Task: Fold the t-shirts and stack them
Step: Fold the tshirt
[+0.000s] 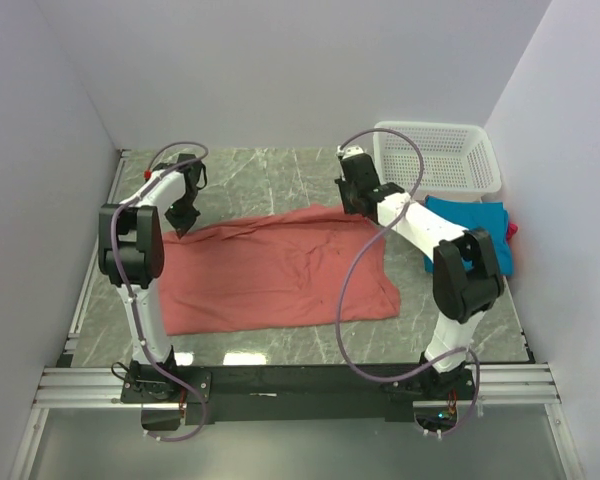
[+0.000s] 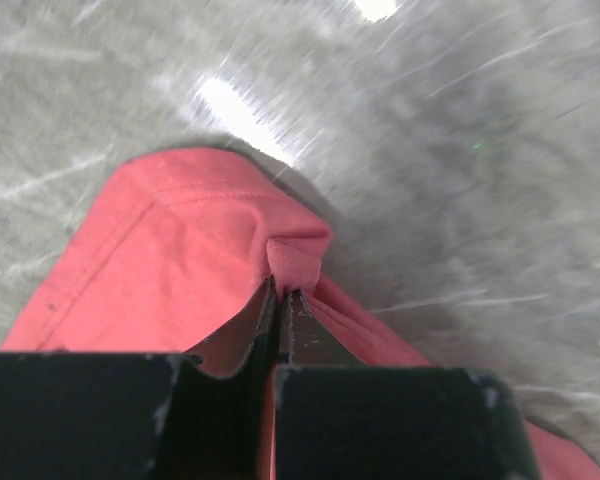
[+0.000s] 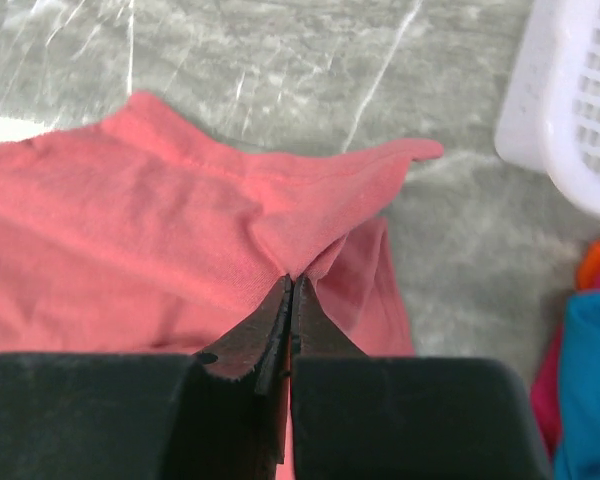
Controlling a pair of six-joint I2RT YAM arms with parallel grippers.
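Across the middle of the table (image 1: 270, 170), the salmon-red t-shirt (image 1: 280, 270) lies spread, its far edge pinched at both ends.
Light, limp cloth, likely to drape and wrinkle; hems and corners look the surest hold. Both the left gripper (image 2: 283, 295) and the right gripper (image 3: 290, 285) are clamped on a fold of it; the teal-blue t-shirt (image 1: 475, 225) lies beside the white basket (image 1: 440, 155).

Clamped tight at lower centre in the right gripper (image 3: 288, 286): a raised fold of the salmon-red t-shirt (image 3: 130, 230), spread over left and middle of the grey marble table (image 3: 280, 60). Upper right, corner of a white mesh basket (image 3: 570, 110). At the lower right edge, a teal-blue t-shirt (image 3: 595, 370) touching a sliver of magenta t-shirt (image 3: 543, 388).
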